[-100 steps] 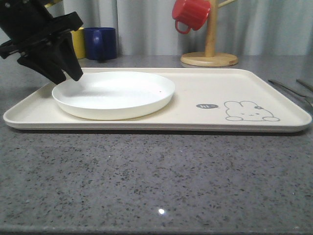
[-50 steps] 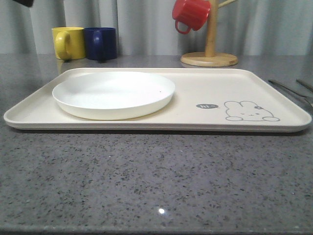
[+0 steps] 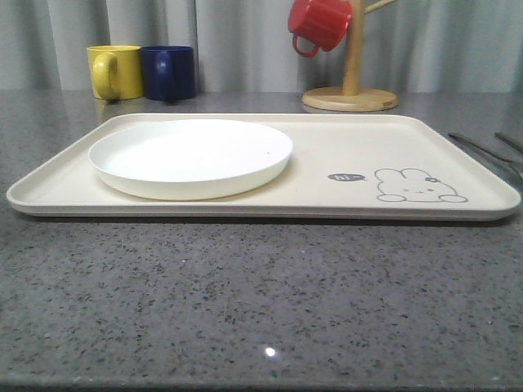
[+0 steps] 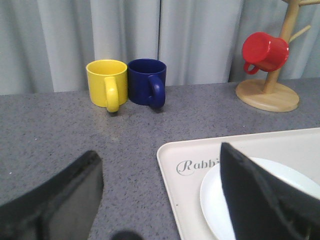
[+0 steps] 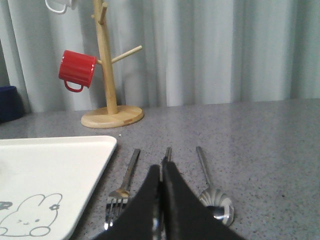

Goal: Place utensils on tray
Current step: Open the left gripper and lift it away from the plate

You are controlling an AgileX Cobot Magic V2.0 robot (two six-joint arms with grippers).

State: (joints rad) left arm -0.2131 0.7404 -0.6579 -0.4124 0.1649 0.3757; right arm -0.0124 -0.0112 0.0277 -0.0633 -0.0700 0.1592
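Front view: utensils cut by the frame edge at the bench's right edge; types not distinguishable there.

Right wrist view: right pincer fingers pressed together, covering most of the chopsticks; they are not gripped. Fork tines partly hidden. Tray cropped.

Left wrist view: left pincer finger hides part of the plate and the "Rabbit" script's end.

Front view: low, near table edge, faces tray lengthwise. Wrist views look forward toward curtains; all share mug tree.
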